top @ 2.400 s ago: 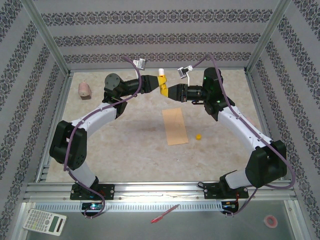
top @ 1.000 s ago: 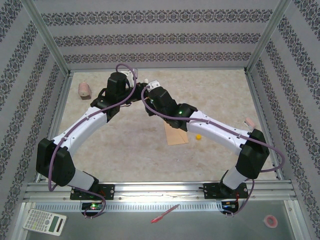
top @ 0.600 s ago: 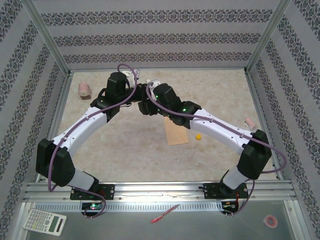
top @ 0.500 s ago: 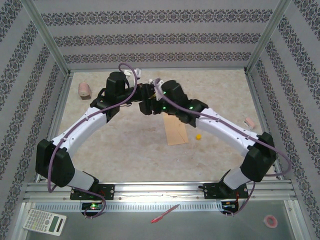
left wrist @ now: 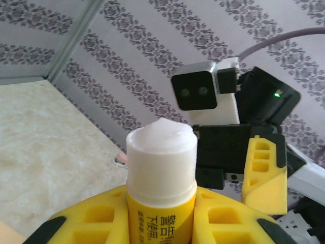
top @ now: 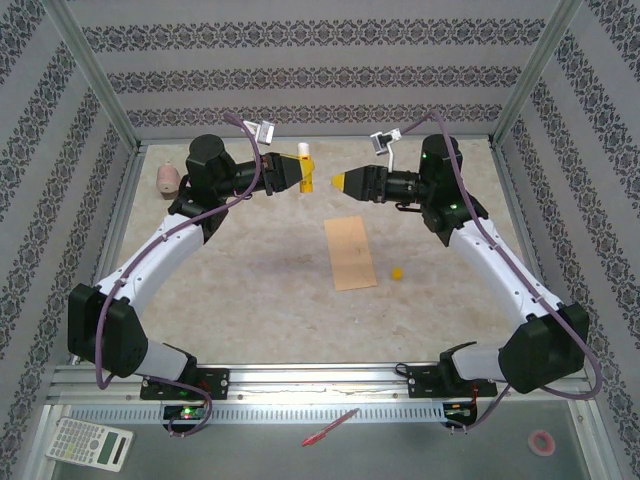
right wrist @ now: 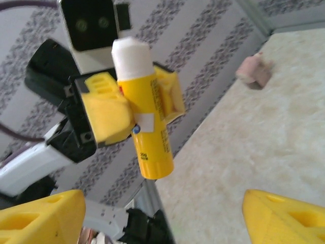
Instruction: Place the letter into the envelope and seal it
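Observation:
My left gripper point(top: 296, 172) is shut on an uncapped yellow glue stick point(top: 304, 168), held upright above the far middle of the table. In the left wrist view the glue stick point(left wrist: 161, 178) stands between my yellow fingers point(left wrist: 86, 216), white glue showing at its top. My right gripper point(top: 338, 182) hovers just right of it, open and holding nothing. In the right wrist view the glue stick point(right wrist: 146, 122) sits ahead of the wide-apart fingertips point(right wrist: 45, 218). The tan envelope point(top: 350, 253) lies flat mid-table. The letter is hidden.
A small yellow cap point(top: 397, 272) lies right of the envelope. A pink object point(top: 167, 180) sits at the far left, also the pink object point(right wrist: 256, 71) in the right wrist view. A calculator point(top: 88, 443), a red pen point(top: 330, 427) and a tape roll point(top: 541, 441) lie in front of the rail.
The right gripper has opened and drawn back to the right, away from the glue stick. The left gripper still holds the glue stick and has moved it slightly to the left.

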